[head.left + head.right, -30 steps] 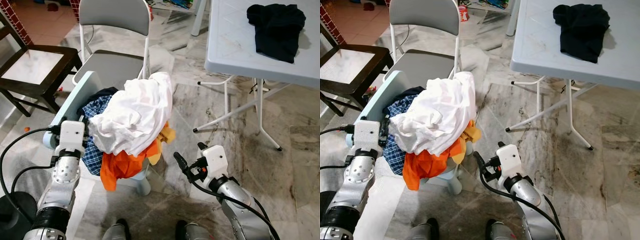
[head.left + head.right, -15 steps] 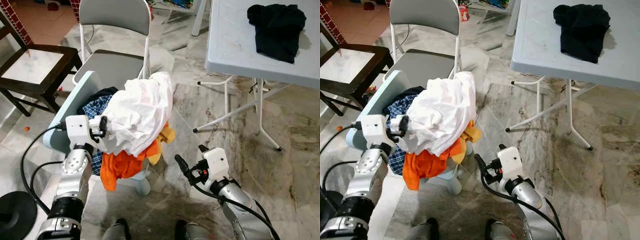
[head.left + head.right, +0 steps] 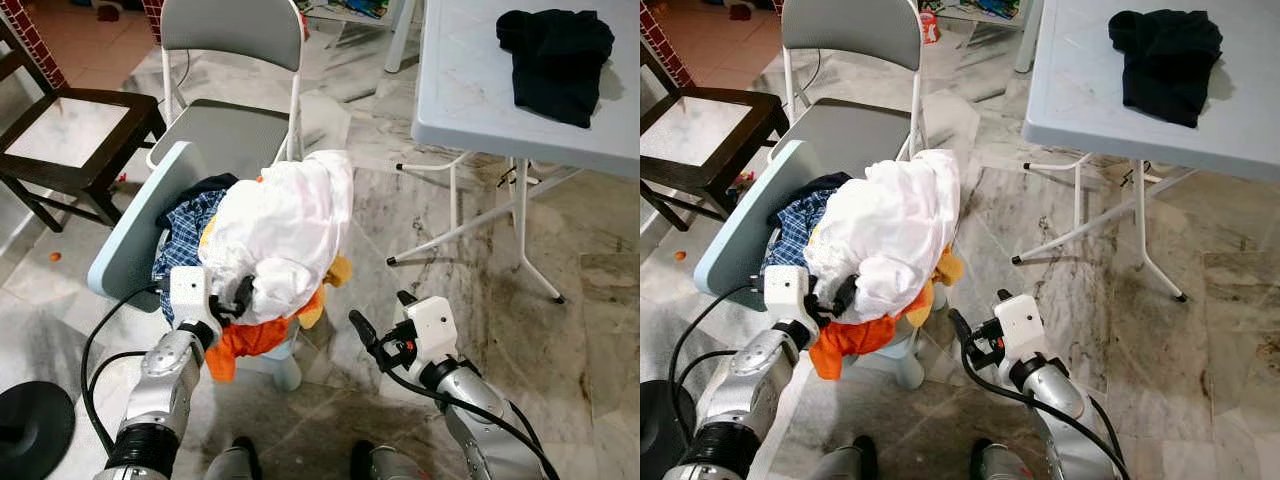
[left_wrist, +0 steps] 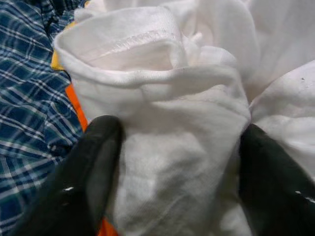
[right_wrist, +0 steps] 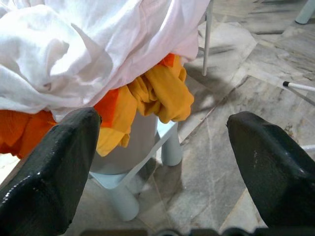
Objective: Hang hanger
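A pale blue plastic chair (image 3: 130, 240) stands on the floor, heaped with clothes. A white garment (image 3: 285, 225) lies on top, over a blue plaid shirt (image 3: 185, 235), an orange garment (image 3: 250, 340) and a yellow one (image 3: 335, 272). My left gripper (image 3: 238, 297) is pushed into the front of the pile. In the left wrist view its fingers (image 4: 93, 167) are open, one on each side of a fold of the white garment (image 4: 177, 147). My right gripper (image 3: 383, 315) hangs open low over the floor, to the right of the blue chair and apart from the clothes.
A grey folding chair (image 3: 225, 120) stands behind the blue chair and a dark wooden chair (image 3: 70, 125) at the far left. A white folding table (image 3: 470, 90) at the right carries a black garment (image 3: 555, 50). A black round base (image 3: 30, 425) sits at the bottom left.
My left gripper has swung from the blue chair's left side to the front of the pile and pressed into the white garment, bunching it up. The right arm has barely moved.
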Tool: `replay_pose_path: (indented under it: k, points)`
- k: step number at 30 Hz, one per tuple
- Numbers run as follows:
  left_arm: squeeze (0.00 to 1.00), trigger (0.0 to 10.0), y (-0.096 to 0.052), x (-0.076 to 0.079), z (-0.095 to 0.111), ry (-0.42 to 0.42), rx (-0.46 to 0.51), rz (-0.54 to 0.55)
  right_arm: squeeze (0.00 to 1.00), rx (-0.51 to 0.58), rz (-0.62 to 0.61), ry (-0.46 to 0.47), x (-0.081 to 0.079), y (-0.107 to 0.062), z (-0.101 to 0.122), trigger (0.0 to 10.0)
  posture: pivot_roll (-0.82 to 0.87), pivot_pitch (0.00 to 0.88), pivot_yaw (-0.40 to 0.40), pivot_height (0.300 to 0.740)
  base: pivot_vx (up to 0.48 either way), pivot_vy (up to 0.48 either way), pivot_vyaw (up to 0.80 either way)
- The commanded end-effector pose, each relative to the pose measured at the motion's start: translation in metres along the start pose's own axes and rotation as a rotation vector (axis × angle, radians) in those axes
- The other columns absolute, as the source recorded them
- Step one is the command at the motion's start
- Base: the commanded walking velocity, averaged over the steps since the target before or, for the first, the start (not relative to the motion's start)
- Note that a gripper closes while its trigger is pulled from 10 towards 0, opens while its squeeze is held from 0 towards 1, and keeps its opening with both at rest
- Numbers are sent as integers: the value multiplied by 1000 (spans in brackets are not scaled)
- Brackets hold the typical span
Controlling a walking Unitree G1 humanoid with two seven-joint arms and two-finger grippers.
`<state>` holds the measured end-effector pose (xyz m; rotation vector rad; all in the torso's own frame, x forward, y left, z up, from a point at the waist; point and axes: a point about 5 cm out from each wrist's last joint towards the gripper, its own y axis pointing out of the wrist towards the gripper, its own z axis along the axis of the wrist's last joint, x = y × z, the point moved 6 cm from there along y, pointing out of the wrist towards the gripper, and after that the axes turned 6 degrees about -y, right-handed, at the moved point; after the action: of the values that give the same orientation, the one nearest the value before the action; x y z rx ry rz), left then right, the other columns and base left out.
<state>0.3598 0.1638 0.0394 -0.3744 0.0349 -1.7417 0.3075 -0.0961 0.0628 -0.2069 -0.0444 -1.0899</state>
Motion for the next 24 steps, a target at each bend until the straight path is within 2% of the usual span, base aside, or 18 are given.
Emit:
replay_pose_path:
  k: [1, 7, 10, 15, 18, 22, 24]
  points:
    - [0, 0, -5, -2, -13, 12, -50, -2, 0, -18, 4, -1, -1, -3, -4, 10000, -36, 228, -24, 740, 0, 0, 0]
    - [0, 0, -14, -10, -24, 69, -78, 14, 0, -21, 3, -3, 0, -4, -5, 10000, -36, 229, -22, 740, 0, 0, 0]
    - [0, 0, -20, -10, -28, 125, -71, 15, 0, -22, 3, -3, 0, -4, -5, 10000, -35, 229, -21, 740, 0, 0, 0]
    - [0, 0, -28, -16, -30, 152, -43, 64, 0, -22, 4, -3, 0, -4, -5, 10000, -32, 230, -22, 740, 0, 0, 0]
    - [0, 0, -35, -32, -21, 190, 22, 173, 0, -23, 6, -2, -1, -3, -5, 10000, -29, 230, -22, 740, 0, 0, 0]
    - [0, 0, -35, -40, -12, 204, 57, 217, 0, -24, 6, -3, 0, -3, -6, 10000, -27, 229, -23, 740, 0, 0, 0]
    - [0, 0, -34, -47, 4, 211, 113, 250, 0, -24, 7, -4, 0, -2, -6, 10000, -27, 227, -24, 740, 0, 0, 0]
